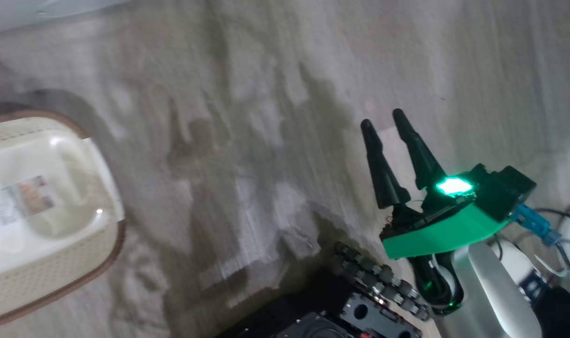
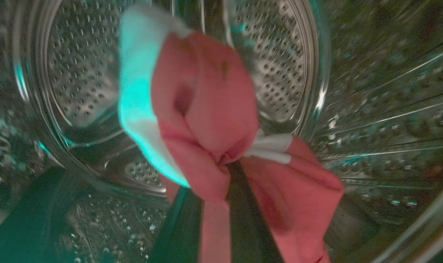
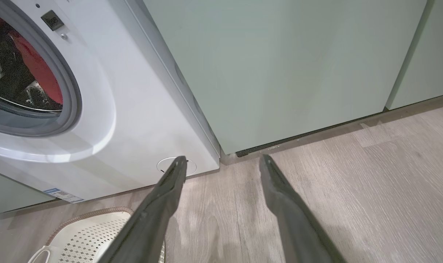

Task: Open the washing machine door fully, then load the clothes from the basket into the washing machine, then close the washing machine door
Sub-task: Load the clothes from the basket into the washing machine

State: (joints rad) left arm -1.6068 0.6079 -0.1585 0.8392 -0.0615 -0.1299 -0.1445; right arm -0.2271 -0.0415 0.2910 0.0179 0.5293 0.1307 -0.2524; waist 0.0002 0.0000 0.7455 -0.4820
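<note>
While the left gripper pinches the red clothes tight, its dark fingers half buried in cloth, it's deep inside the steel drum. Right gripper hangs above the floor, fingers spread wide. Basket at left, cut off by the frame edge, sticker blurred. Washer shows red through its opening.

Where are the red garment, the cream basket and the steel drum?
Red fabric garment [image 2: 214,109]: left wrist view, bunched middle fold.
Cream perforated plastic basket [image 1: 64,263]: head view, near side wall.
Perforated steel drum [image 2: 83,73]: left wrist view, back wall.
</note>
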